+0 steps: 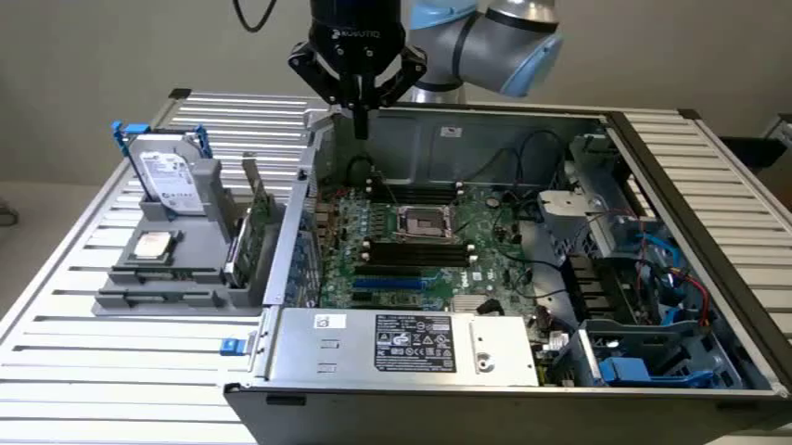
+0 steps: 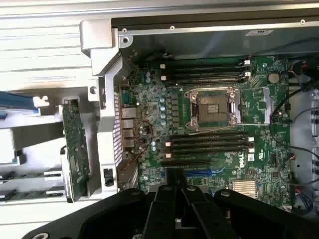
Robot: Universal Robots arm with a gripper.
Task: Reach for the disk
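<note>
The disk [image 1: 166, 172], silver-grey with a white label and blue rails, stands upright in a grey holder [image 1: 173, 269] at the exterior view's left, outside the computer case. My gripper [image 1: 360, 128] hangs shut and empty above the case's back left corner, well to the right of the disk and higher than it. In the wrist view the black fingers [image 2: 172, 199] are pressed together over the green motherboard [image 2: 209, 124]. A blue rail of the disk [image 2: 19, 101] shows at the edge beside the case wall.
The open computer case [image 1: 693, 185] holds the motherboard [image 1: 421, 246] and a large silver labelled box [image 1: 409, 345] at its front. A small square CPU chip [image 1: 151, 245] lies on the holder, and a green card [image 1: 254, 227] stands between disk and case. All rest on a slatted metal table [image 1: 74, 371].
</note>
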